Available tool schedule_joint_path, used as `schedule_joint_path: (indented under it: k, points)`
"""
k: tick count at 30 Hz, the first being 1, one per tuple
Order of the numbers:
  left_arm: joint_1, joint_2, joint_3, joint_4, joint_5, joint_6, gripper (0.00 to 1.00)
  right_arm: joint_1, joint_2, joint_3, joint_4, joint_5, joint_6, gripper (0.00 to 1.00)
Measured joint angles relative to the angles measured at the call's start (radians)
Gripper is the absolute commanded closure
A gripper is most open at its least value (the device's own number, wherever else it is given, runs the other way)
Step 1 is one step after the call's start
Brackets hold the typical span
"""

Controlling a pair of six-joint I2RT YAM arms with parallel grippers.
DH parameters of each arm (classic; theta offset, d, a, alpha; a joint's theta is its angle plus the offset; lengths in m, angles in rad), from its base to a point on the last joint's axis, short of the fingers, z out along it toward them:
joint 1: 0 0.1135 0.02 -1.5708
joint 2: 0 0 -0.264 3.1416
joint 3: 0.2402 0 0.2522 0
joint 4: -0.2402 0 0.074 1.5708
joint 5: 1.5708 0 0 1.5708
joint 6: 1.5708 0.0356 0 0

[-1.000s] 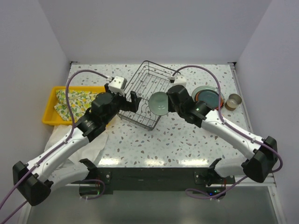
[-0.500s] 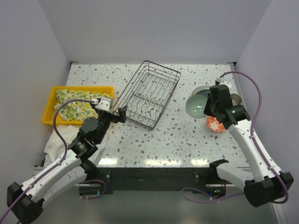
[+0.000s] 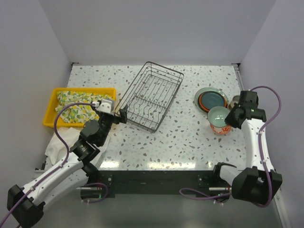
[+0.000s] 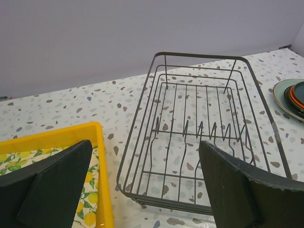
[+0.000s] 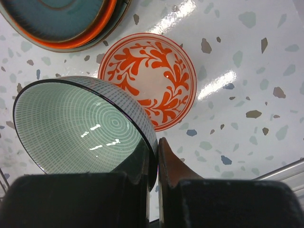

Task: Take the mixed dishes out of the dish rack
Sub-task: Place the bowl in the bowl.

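Plain white walls on three sides of a speckled terrazzo table (image 3: 180, 137)

Near the middle of this table, towards the far side, the black wire dish rack (image 3: 151, 102), set at an angle, with its upright tines in a row across the bottom

Left gripper (image 3: 118, 115) just beside the near left corner of the rack, not touching it, fingers (image 4: 52, 185) spread wide and holding nothing; in the left wrist view, the rack (image 4: 204, 133) straight ahead between the two fingers

At the left edge of the table, a yellow plastic tray (image 3: 52, 107) with a lemon-patterned cloth (image 3: 76, 105) inside; in front of it, a white cloth (image 3: 57, 142) partly under the left arm

On the right side, well apart from the rack, a stack of round plates (image 3: 211, 99), blue-grey on top with an orange-red rim showing under it

Just in front of the stack, the celadon bowl (image 5: 80, 128), tilted, its rim pinched tight between the fingers of the right gripper (image 5: 154, 161)

Directly below it, the red-patterned white bowl (image 5: 161, 80) resting on the table; contact between the two bowls not possible to tell

Beside the plates, the beige cup (image 3: 233, 102), mostly hidden behind the right wrist
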Motion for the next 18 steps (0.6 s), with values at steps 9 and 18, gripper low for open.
schedule_joint_path:
  k: [9,18]
  points:
    - [0.002,-0.01,0.0,0.0,0.01,0.0,0.0,-0.118,0.136,-0.031,0.058,-0.048,-0.026,1.0]
    - [0.016,-0.018,0.0,0.007,0.026,-0.004,0.0,-0.167,0.193,-0.116,0.138,-0.124,-0.023,0.89]
